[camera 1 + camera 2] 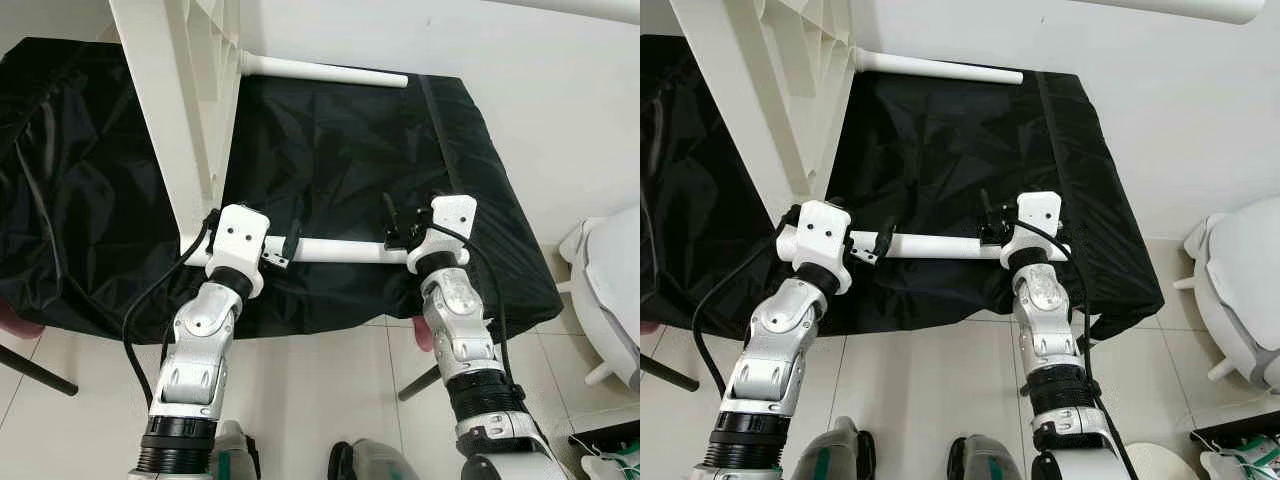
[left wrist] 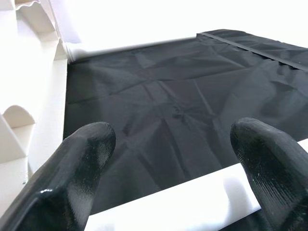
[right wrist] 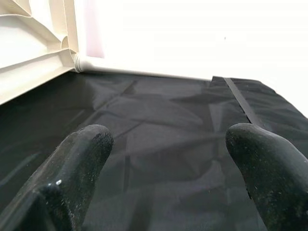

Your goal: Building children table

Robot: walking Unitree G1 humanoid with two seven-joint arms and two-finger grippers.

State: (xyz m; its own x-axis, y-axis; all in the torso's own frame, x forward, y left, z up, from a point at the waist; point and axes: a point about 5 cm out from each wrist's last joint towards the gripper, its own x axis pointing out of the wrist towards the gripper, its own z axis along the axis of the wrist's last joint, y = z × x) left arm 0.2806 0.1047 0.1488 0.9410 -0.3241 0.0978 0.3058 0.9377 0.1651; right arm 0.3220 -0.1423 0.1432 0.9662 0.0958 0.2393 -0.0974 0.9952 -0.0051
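White tabletop [image 1: 175,110] upended on black cover [image 1: 340,150]. Left gripper [image 2: 173,159] spread above near table leg [image 1: 335,250] — right gripper [image 3: 168,163] spread above cover, far leg [image 1: 325,71] beyond.

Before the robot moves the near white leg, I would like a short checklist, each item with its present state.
1. Left gripper at the near leg, fingers above it: ok.
2. Left gripper clamped on the leg: not ok, fingers apart.
3. Right gripper at the leg's other end: ok; not gripping it.
4. Far leg already joined to the tabletop: ok.
5. Near leg seated in the tabletop: cannot tell.
6. Black cover free between the legs: ok.
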